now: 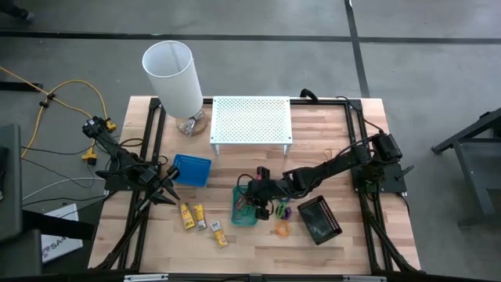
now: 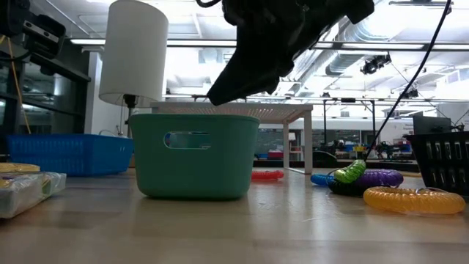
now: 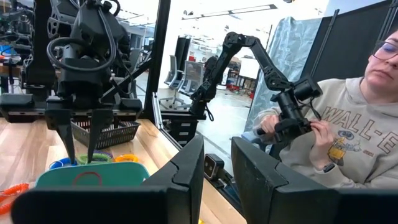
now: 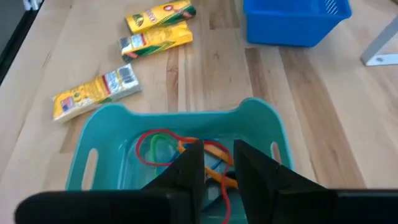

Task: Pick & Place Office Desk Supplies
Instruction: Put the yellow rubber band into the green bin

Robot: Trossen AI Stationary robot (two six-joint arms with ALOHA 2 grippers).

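At the left edge of the pale wooden tabletop (image 1: pixel 329 251) the left end effector (image 1: pixel 166 193) waits, fingers slightly apart, near a ribbed blue plastic tray (image 1: pixel 192 170), with three glossy yellow-and-white packets (image 1: pixel 200 222) still loose. Right of them, the right end effector (image 4: pixel 213 163), fingers narrow and seemingly empty, hovers over the smooth teal plastic bin (image 4: pixel 255 124), which holds thin red and orange rings (image 4: pixel 180 146). I'd say sorting is partly done: coiled purple, green and orange rings (image 2: pixel 388 187) lie out beside the black mesh basket (image 1: pixel 319 220).

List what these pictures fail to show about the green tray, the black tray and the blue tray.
- Green tray: in the low view its wall hides everything inside; in the right wrist view the right gripper covers part of the rubber bands in it.
- Black tray: the low view's edge cuts it off.
- Blue tray: cut by the right wrist view's edge; its contents are too small to tell from the high view.
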